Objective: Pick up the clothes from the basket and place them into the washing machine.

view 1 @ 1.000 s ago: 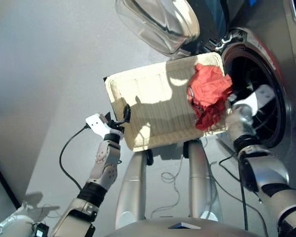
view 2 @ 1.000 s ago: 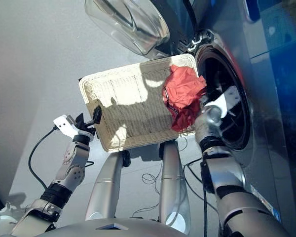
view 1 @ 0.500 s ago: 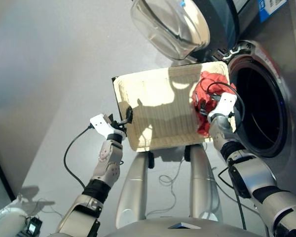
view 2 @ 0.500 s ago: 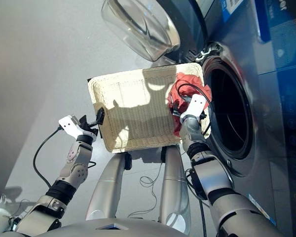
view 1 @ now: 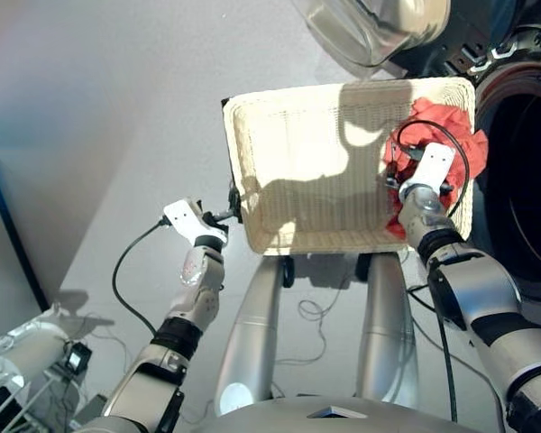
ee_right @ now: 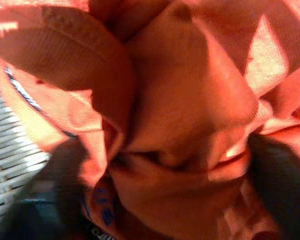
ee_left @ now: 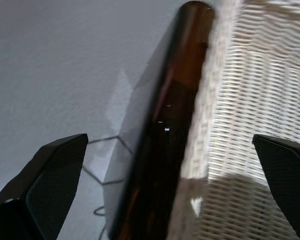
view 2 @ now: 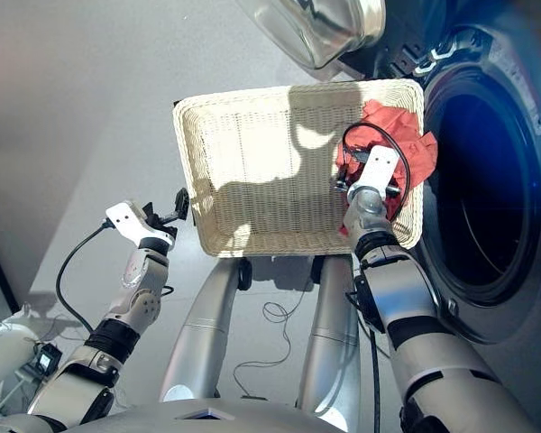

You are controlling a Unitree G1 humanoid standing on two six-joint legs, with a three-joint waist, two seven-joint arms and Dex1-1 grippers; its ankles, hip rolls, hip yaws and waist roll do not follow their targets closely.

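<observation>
Grey floor below; basket (view 2: 252, 171) sitting beside washing machine (view 2: 478, 180) for a short transfer. Right gripper (view 2: 365, 185) is pressing into red-orange garment (view 2: 406, 135), fingers probably straddling it. Left gripper (ee_left: 165, 200) is hovering wide at the rim.

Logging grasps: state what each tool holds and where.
Left tool is open astride the basket rim, holding nothing. Right tool presses into the red-orange garment; whether it grips cannot be told.

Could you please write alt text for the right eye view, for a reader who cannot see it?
The right gripper reaches into the red-orange garment at the side of the cream woven basket nearest the washing machine, whose door stands open above. The left gripper is at the basket's opposite edge. No other clothes show in the basket.
</observation>
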